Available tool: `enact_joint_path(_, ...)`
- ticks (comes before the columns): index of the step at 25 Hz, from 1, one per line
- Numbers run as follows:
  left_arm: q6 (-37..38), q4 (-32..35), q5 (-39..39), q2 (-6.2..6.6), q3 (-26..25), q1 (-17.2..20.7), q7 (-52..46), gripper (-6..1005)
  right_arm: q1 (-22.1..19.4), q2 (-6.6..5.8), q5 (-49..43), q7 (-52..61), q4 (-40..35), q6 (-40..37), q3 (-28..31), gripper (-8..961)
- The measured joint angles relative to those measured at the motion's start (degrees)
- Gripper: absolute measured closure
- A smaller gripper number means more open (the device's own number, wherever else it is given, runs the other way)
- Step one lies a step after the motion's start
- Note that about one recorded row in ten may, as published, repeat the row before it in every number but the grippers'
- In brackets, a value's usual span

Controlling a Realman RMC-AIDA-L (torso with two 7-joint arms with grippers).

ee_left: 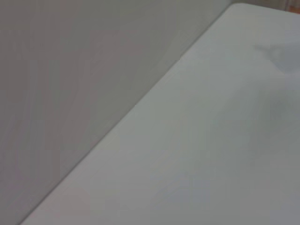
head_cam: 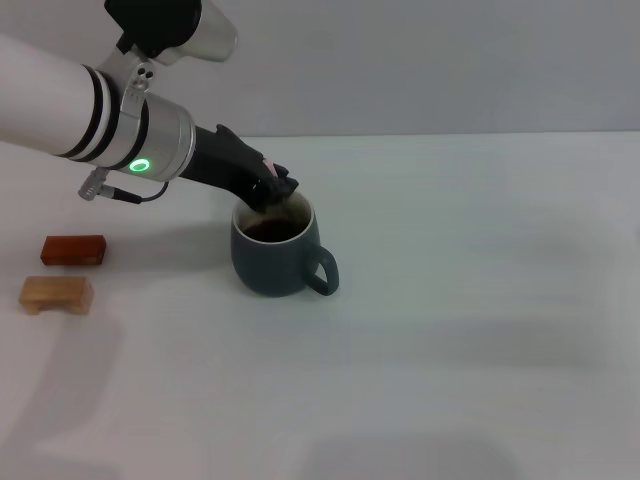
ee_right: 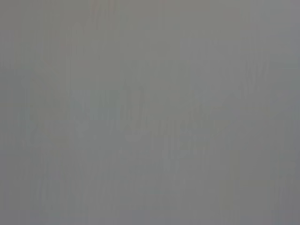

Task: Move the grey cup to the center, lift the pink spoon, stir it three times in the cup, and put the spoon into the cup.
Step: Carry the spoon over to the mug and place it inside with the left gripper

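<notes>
Left gripper (head_cam: 272, 189) over rounded, matte grey cup (head_cam: 275, 262).

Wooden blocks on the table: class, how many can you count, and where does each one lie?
2. The red block lies on the table at the robot's left; the tan block lies just nearer the robot. The left arm could hide others.

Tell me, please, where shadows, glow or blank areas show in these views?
Head view: soft shadows lie beside the cup and the two blocks, and a green ring glows on the left arm. Left wrist view: only bare table and wall, one faint shadow. Right wrist view: featureless grey.
</notes>
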Motion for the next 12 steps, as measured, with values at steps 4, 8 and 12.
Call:
enact_joint_path(4,1.7,0.6,1.1,0.10,-0.3,-0.1,-0.4,855,-0.1,0.00,0.0,0.0,0.1,0.1,0.0,955)
enact_joint_path(8,1.2,0.8,2.7,0.23,-1.2,-0.2,-0.5,856,-0.2,0.00,0.0,0.0,0.1,0.1,0.0,955)
enact_joint_path(12,-1.4,0.1,3.7,0.33,-1.9,0.2,-0.7,856,-0.2,0.00,0.0,0.0,0.2,0.1,0.0,955)
